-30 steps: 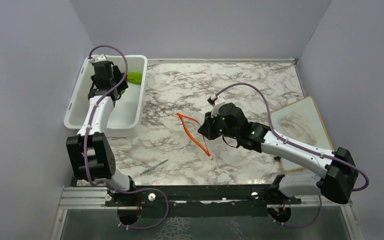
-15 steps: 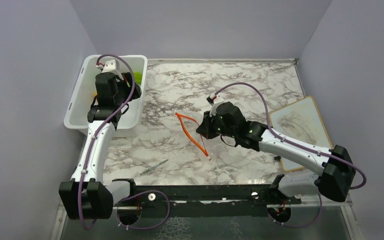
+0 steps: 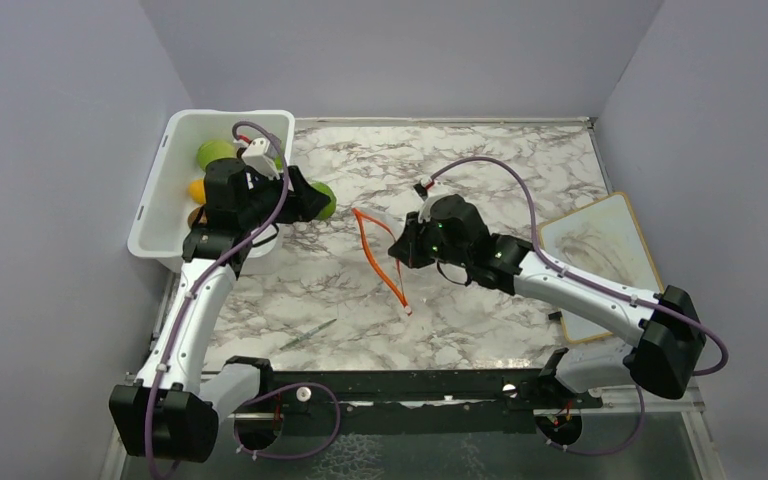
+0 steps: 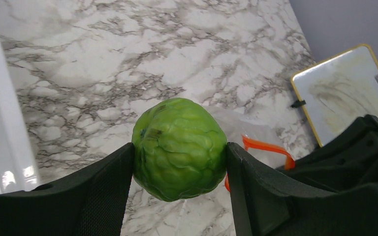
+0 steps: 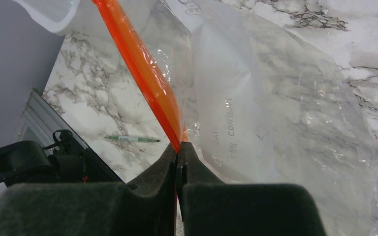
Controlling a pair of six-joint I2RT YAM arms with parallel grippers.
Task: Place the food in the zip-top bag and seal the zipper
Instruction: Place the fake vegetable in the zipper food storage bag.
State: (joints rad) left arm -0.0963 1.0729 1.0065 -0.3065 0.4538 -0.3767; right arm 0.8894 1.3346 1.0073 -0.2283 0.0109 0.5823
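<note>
Left gripper [image 4: 179, 167] clamps the green cabbage ball [image 4: 177, 137] between white tub [image 3: 156, 215] and zip-top bag [image 5: 285, 103]. Right gripper [image 5: 178, 156] pinches the zipper [image 5: 142, 69] tight, lifting the mouth. This looks like the loading step; the next move calls for reaching the opening and releasing.

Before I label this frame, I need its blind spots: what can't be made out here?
- Top view: the left gripper hides part of the bumpy green toy ball it holds.
- Top view: that arm covers part of the white plastic tub and its contents.
- Right wrist view: the clear plastic bag has its orange-red zipper cut off by the top edge.
</note>
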